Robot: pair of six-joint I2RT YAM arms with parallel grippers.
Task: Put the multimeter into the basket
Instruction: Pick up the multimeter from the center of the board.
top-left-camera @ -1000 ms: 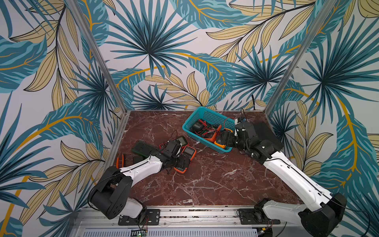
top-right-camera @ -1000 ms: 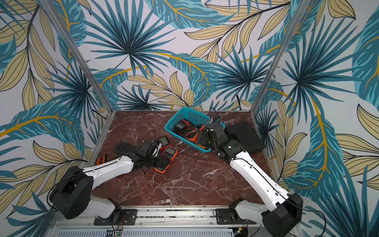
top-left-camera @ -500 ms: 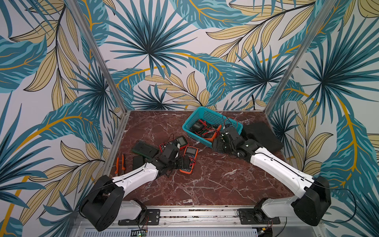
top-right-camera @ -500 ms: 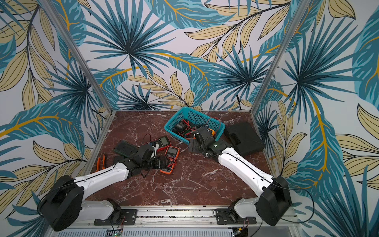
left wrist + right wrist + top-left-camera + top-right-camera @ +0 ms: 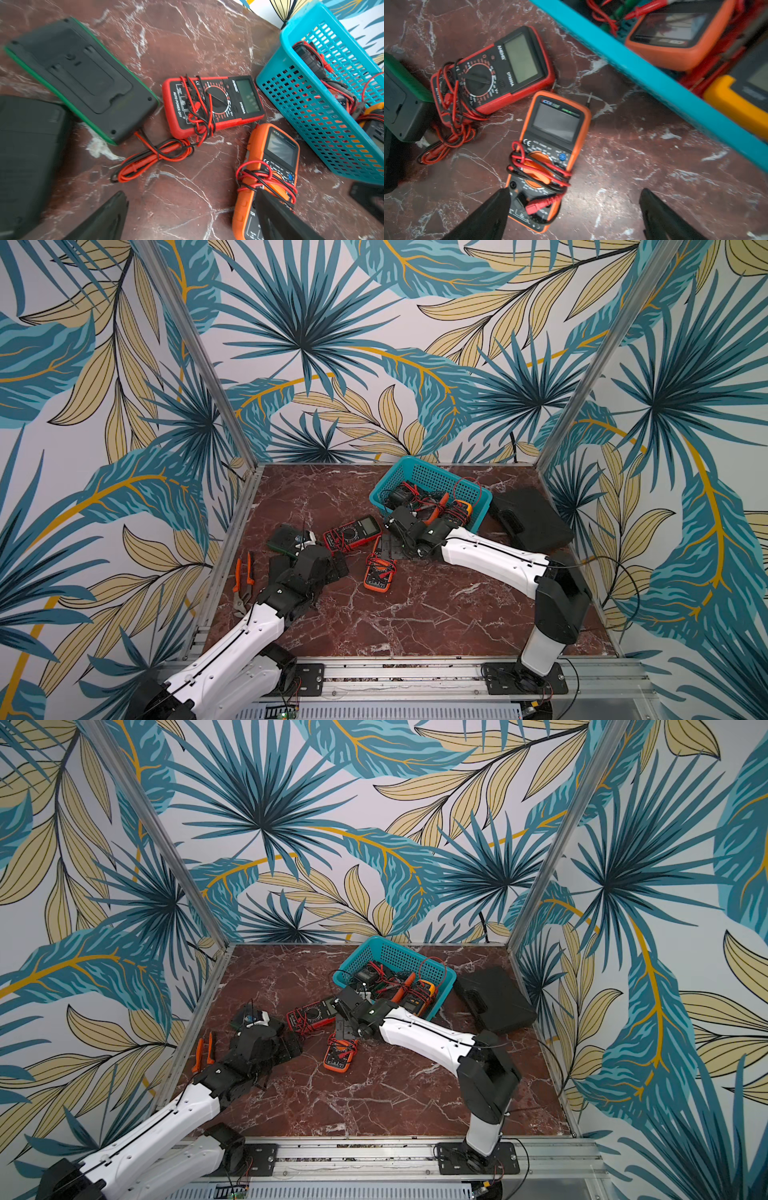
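Note:
The teal basket (image 5: 478, 512) (image 5: 440, 990) stands at the back of the marble table and holds several meters and tangled leads. Two multimeters lie on the table in front of it: a red one (image 5: 353, 531) (image 5: 212, 104) (image 5: 492, 74) and an orange one (image 5: 380, 572) (image 5: 268, 172) (image 5: 550, 149), both wrapped in red and black leads. My right gripper (image 5: 392, 545) (image 5: 575, 193) hangs open well above the table by the orange multimeter's screen end. My left gripper (image 5: 332, 568) (image 5: 192, 197) is open and empty to the left of that multimeter.
A green-edged black meter (image 5: 286, 537) (image 5: 83, 79) lies face down at the left, beside another black block (image 5: 25, 158). Orange-handled pliers (image 5: 243, 576) lie by the left rail. A black case (image 5: 528, 520) sits right of the basket. Patterned walls close three sides.
My right arm has left the basket and swung left and down over the orange multimeter, its jaws opening a little wider. My left arm has drawn back toward the front left.

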